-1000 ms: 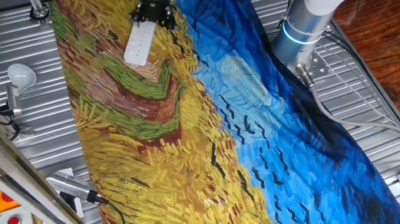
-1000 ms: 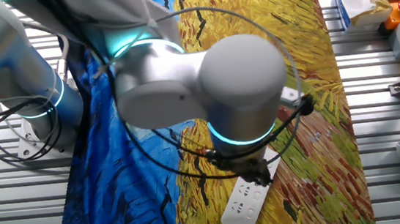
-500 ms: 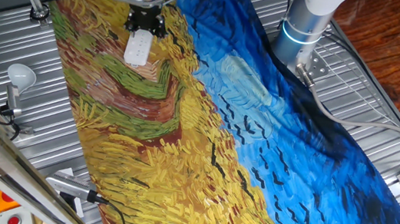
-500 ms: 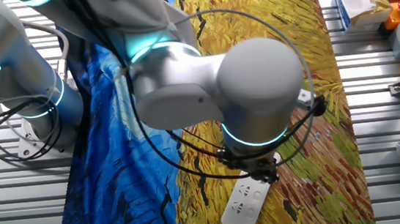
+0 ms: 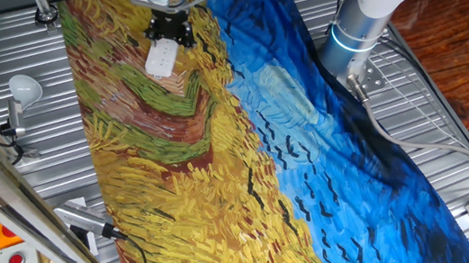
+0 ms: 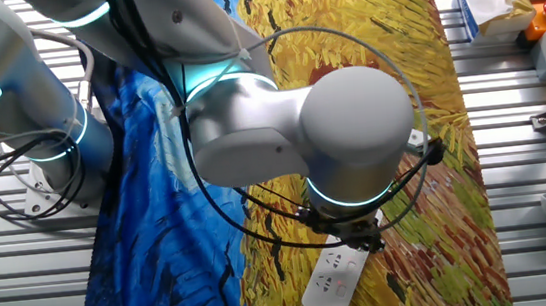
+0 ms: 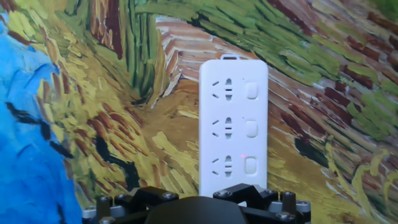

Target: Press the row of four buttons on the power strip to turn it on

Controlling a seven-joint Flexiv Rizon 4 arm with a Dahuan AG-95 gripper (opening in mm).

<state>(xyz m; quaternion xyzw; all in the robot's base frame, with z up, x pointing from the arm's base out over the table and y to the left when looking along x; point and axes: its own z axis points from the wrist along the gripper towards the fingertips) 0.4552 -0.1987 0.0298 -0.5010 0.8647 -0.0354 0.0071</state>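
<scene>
The white power strip (image 7: 233, 124) lies on the painted cloth, running away from the hand. Three of its pale square buttons (image 7: 251, 129) show in a line down its right side. The strip's near end is hidden under the black gripper (image 7: 196, 210). A tiny red dot glows beside the nearest visible button. In one fixed view the gripper (image 5: 168, 28) sits over the far end of the power strip (image 5: 161, 58). In the other fixed view the gripper (image 6: 358, 237) is right at the upper end of the power strip (image 6: 335, 278). The hand view shows the gripper's black fingers.
A white ladle lies on the metal table left of the cloth. The arm's base (image 5: 357, 28) rises at the back right. Boxes and an orange device (image 6: 545, 12) crowd one table corner. Tools (image 5: 82, 219) lie near the front edge.
The gripper has moved down and along the power strip, so that it now covers more of the strip's end. The strip itself has stayed in place.
</scene>
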